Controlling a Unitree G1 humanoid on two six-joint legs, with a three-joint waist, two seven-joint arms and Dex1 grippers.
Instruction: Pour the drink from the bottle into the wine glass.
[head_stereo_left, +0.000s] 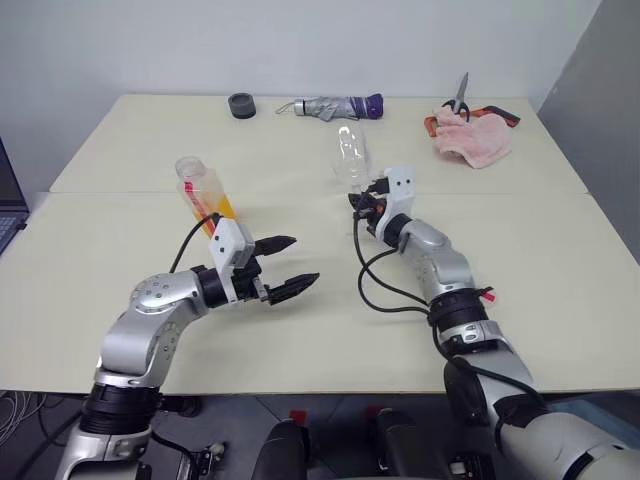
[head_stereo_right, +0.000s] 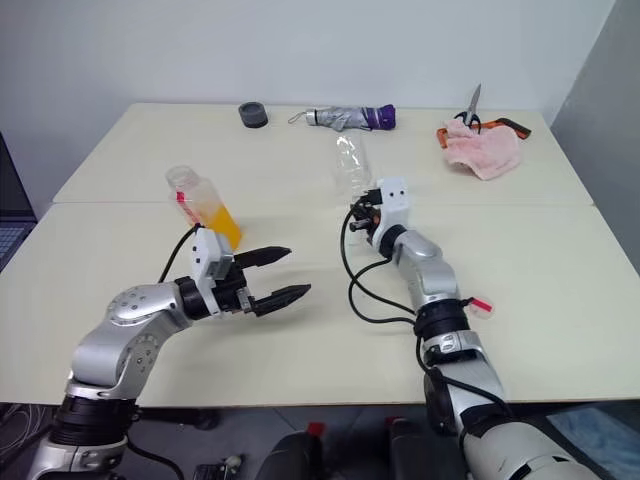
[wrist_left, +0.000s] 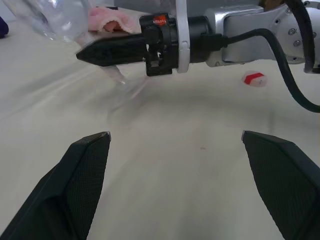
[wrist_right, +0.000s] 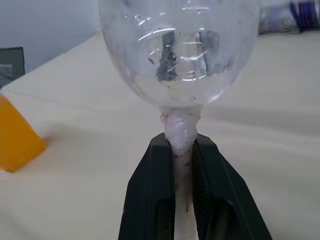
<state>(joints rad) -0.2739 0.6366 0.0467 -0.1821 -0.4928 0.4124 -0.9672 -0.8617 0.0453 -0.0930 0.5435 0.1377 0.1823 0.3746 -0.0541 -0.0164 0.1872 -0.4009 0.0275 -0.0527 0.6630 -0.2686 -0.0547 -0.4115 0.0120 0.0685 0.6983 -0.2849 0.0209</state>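
Bottle (head_stereo_left: 205, 195) stands left of wine glass (head_stereo_left: 351, 160).

Lab: table with things on it, blank wall (head_stereo_left: 300, 40).

TEXT: none legible | bottle (head_stereo_left: 205, 193) – red strip on its side (too small to make out) | no brand, number or sign readable anywhere

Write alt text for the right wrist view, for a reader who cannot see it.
The right gripper has its two black fingers shut on the stem of the empty wine glass, whose bowl rises above them. Behind lies the cream table, with the orange drink in the bottle at one edge.
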